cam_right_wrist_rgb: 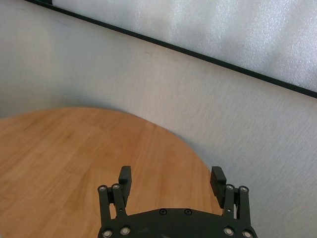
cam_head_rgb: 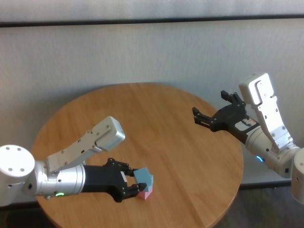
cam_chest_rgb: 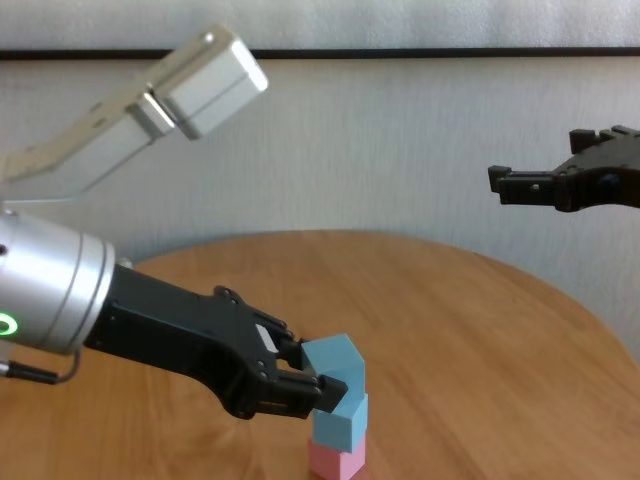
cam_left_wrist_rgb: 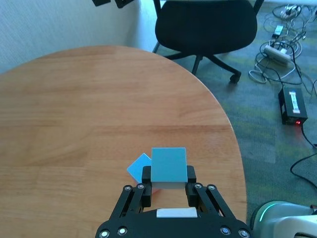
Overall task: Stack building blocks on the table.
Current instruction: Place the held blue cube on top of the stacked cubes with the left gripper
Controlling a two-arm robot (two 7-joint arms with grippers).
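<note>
Three blocks make up the work at the near edge of the table (cam_head_rgb: 156,142): a pink block (cam_chest_rgb: 337,460) on the wood, a light blue block (cam_chest_rgb: 338,420) sitting on it, and a second light blue block (cam_chest_rgb: 337,362) clamped in the left gripper (cam_chest_rgb: 312,378) on or just above that one. From the chest view the held cube looks turned relative to the cube below, and the left wrist view agrees, with a corner of the lower blue block poking out from under it. Whether the top cube already rests on the stack or hangs a hair above it is hard to tell from these angles.

That mismatch is the main risk, I judge. If the fingers let go while the cube is skewed or off-centre, it may settle with an overhang and tip, or drag the middle block sideways off the pink one. Opening unevenly could also nudge the small tower, which stands close to the table's near rim, so a toppled cube might roll off.

Farther back, the right gripper (cam_head_rgb: 219,114) hangs above the table's far right side, well apart from the stack, its fingers spread wide and carrying nothing.
</note>
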